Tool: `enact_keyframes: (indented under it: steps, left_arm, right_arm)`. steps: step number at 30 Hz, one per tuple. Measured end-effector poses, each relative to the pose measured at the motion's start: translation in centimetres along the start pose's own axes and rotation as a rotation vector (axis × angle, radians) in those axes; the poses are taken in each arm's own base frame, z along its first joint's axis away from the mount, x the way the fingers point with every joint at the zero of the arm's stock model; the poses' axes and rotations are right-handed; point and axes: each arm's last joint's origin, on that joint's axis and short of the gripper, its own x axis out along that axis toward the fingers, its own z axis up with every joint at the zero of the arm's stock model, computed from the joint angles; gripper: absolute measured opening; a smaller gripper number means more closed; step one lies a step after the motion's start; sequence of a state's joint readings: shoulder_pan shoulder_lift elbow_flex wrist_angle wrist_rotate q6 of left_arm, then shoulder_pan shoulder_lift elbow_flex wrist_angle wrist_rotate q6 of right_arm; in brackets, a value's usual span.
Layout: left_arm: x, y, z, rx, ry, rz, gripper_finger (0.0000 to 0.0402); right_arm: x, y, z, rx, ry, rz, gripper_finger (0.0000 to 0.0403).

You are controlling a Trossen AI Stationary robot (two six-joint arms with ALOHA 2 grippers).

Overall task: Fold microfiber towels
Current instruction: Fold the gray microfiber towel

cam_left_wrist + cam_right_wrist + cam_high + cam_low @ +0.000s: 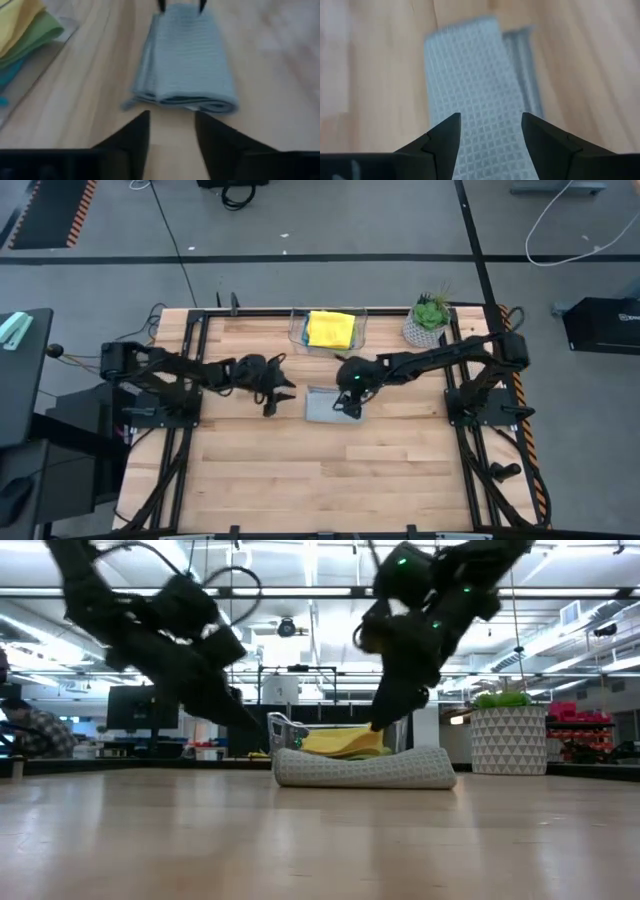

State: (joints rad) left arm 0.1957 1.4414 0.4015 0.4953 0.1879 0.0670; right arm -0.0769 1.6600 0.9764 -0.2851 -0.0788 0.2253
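A grey towel (330, 406), folded into a small thick rectangle, lies flat on the table; it also shows in the low view (365, 768). My right gripper (490, 135) is open and hovers just above the towel (470, 75), fingers pointing down at it (382, 723). My left gripper (172, 122) is open, just left of the towel's folded end (185, 102), pointing at it. The yellow towel (331, 328) lies folded on top of a stack in a clear bin (298, 332). The green (42, 34) and light blue (7, 75) towels lie under it.
A potted plant in a white pot (428, 320) stands at the far right corner. The bin stands at the far edge, just behind the grey towel. Bare wooden tabletop (320, 470) stretches toward the near edge.
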Motion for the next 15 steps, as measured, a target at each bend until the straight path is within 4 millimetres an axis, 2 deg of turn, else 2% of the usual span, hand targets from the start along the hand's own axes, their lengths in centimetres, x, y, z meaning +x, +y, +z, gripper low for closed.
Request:
enact_keyframes:
  steps: [4, 7, 10, 15]
  left_arm:
    - [2.1, 1.4, 0.3, 0.067, 0.049, 0.024, 0.0222]
    - [3.5, 2.2, 0.6, 0.12, 0.089, 0.028, 0.0237]
    - [4.7, 2.5, 1.2, 0.195, 0.112, 0.008, 0.0225]
    - [5.7, 2.6, 1.3, 0.251, 0.157, -0.049, 0.0168]
  right_arm:
    - [-2.0, -0.2, -1.0, 0.034, -0.145, -0.001, 0.0217]
    - [-4.2, 0.2, -1.4, 0.049, -0.236, -0.016, 0.0217]
    - [-6.0, 0.5, -1.8, 0.055, -0.298, -0.025, 0.0216]
    - [-7.7, 1.1, -2.1, 0.049, -0.345, -0.021, 0.0212]
